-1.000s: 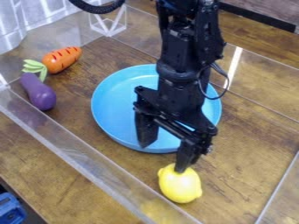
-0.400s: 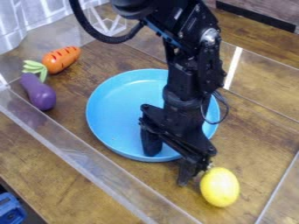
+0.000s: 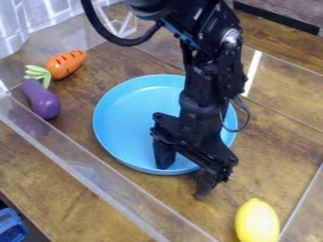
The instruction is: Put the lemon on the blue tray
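Nearest the camera, the lemon (image 3: 256, 222) lies on its side on the wooden counter (image 3: 76, 151), low in the right corner of the view and partly cut by the bottom edge. It rests outside the blue tray (image 3: 127, 109), apart from the rim, and nothing touches it.

Just behind and to the left of it, the tool (image 3: 187, 172) points straight down with its two dark fingers (image 3: 206, 180) spread wide and nothing between them. One finger stands over the tray's near rim, the other just outside it; whether either tip touches the surface cannot be told from here.

The step in hand is the grasp, and it looks unfinished. The fruit is smooth, glossy and rounded, so it will likely roll if one finger meets it first. A sound approach is to lift slightly, shift toward the near right until the spread fingers straddle the fruit across its short axis, then lower and close evenly around the middle. The clear wall along the near edge leaves little room there.

Farther back, at the far left, a purple eggplant (image 3: 40, 98) and an orange carrot (image 3: 63, 64) lie well clear of the work.
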Available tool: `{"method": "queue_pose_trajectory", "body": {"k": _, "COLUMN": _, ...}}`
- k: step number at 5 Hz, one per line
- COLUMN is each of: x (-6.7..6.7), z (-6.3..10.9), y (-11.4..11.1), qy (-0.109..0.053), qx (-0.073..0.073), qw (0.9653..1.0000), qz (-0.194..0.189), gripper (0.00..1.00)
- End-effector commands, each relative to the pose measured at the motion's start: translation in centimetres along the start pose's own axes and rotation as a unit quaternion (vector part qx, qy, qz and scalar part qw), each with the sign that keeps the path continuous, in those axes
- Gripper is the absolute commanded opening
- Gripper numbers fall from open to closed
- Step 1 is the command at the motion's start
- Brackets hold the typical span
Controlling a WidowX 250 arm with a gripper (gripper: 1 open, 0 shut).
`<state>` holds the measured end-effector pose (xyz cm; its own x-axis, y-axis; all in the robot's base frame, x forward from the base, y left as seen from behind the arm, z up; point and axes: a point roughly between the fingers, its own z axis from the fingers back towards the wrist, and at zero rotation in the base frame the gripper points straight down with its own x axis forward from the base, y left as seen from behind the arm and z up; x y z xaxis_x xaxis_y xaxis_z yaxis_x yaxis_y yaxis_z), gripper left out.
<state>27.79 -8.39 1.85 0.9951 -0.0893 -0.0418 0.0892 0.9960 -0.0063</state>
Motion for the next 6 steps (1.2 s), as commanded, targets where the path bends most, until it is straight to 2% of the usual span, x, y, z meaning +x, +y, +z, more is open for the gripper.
{"method": "queue_pose_trajectory", "body": {"k": 1, "x": -0.5, "z": 0.0, "y": -1.3, "qy": -0.002, "qx": -0.009, "qw": 0.9999, "qz": -0.011, "gripper": 1.00}}
{"method": "queue_pose_trajectory", "body": {"k": 2, "x": -0.4, "z": 0.0, "y": -1.9, "qy": -0.005, "qx": -0.015, "qw": 0.9993, "qz": 0.034, "gripper": 1.00}}
{"method": "queue_pose_trajectory", "body": {"k": 5, "x": -1.9, "z": 0.3, "y": -1.7, "qy": -0.013, "qx": -0.023, "qw": 0.9984, "qz": 0.049, "gripper": 1.00}}
{"method": "queue_pose_trajectory", "body": {"k": 6, "x": -1.7, "z": 0.3, "y": -1.7, "qy": -0.015, "qx": -0.024, "qw": 0.9988, "qz": 0.039, "gripper": 1.00}}
